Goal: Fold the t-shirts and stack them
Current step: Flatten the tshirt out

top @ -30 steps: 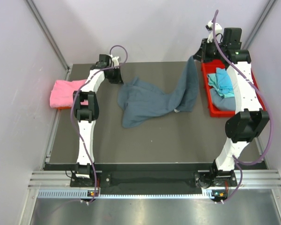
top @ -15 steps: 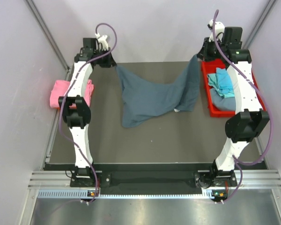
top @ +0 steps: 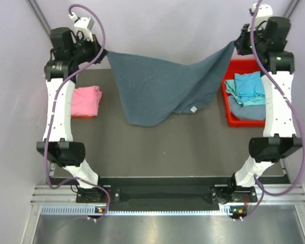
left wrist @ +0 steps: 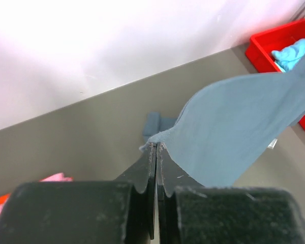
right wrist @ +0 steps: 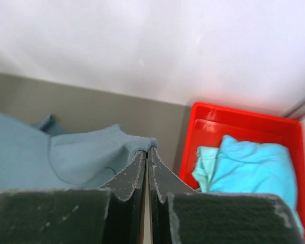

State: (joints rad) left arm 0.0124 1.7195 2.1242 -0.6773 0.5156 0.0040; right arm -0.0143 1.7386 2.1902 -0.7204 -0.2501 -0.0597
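Note:
A slate-blue t-shirt (top: 160, 89) hangs spread in the air between my two grippers, its lower edge over the dark table. My left gripper (top: 104, 52) is shut on its upper left corner; in the left wrist view (left wrist: 156, 146) the cloth (left wrist: 234, 122) fans out to the right. My right gripper (top: 235, 44) is shut on its upper right corner, seen in the right wrist view (right wrist: 147, 149) with cloth (right wrist: 66, 157) to the left. A folded pink t-shirt (top: 85, 100) lies at the table's left.
A red bin (top: 229, 107) at the back right holds a cyan t-shirt (top: 246, 86) on a grey-blue one (top: 244, 109); it also shows in the right wrist view (right wrist: 234, 127). White walls close in the back and sides.
Both arms have risen and moved apart, lifting the slate-blue t-shirt off the table until it hangs stretched between them. The left arm swung far up and left.

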